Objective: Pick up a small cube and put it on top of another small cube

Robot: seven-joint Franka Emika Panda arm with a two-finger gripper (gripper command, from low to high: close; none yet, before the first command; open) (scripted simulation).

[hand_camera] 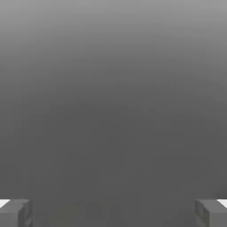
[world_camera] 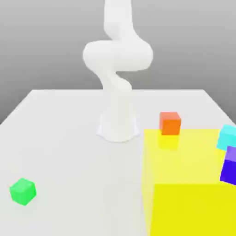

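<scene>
exterior view: white arm (world_camera: 117, 69) rises from a round base at the far middle of the pale worktop (world_camera: 69, 138).

green cube (world_camera: 22, 191): small, bright green, plain matte faces, no markings. three faces visible, the top one lightest. it sits flat on the worktop, alone, at about 8 o'clock from the arm's base and well apart from it, near the exterior view's left edge. nothing touches it.

orange cube (world_camera: 170, 123): small, plain-faced, about the same size as the green one; top face a shade redder than the front. it lies at about 3 o'clock from the base, near it, at the far edge of the big yellow block (world_camera: 189, 184). whether it rests on the worktop just behind the block or on the block's far rim i cannot tell; an orange tint shows on the yellow surface just beneath it.

yellow block: far larger than either cube, glossy top, fills the lower part of the exterior view's right.

cyan cube (world_camera: 227, 137) and blue-purple cube (world_camera: 229, 166) sit at the exterior view's right edge, at about 3 o'clock from the orange cube, the cyan one at 12 o'clock from the blue-purple one, touching or overlapping.

hand view: gripper (hand_camera: 113, 213) with both grey fingertips (hand_camera: 15, 213) spread to the frame's opposite sides, fully parted, nothing between them, plain grey ground behind.
</scene>
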